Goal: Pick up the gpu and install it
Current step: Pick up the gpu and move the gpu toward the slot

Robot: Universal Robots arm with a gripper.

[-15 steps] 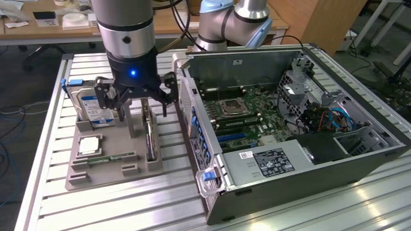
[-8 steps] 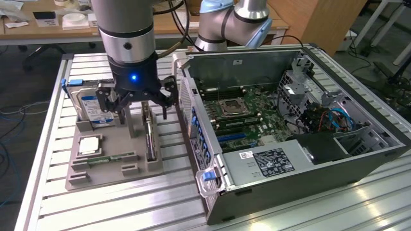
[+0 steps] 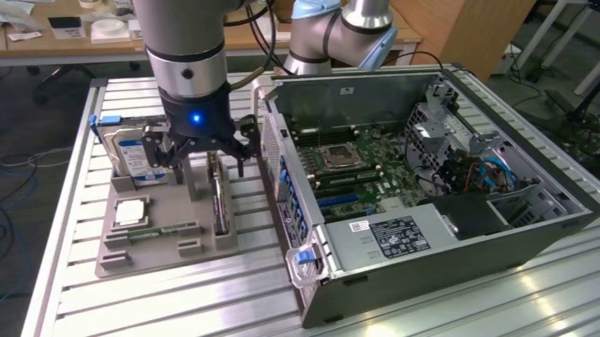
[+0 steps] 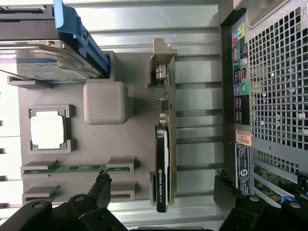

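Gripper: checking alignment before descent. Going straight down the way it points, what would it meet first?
Probably the gpu, standing on edge in the grey holder: the open gripper hangs above it, a finger to either side of its top edge. The height left is unclear.

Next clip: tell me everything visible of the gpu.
The gpu is a thin flat card standing upright on its long edge in a slot of the grey holder tray, beside the open computer case. Edge-on in the wrist view, it shows a black cooler with a green-and-white label at one end, then dark circuit board with chips, and a silvery part near the other end. The open gripper hovers above it, fingers clear on either side; only the tray touches it.
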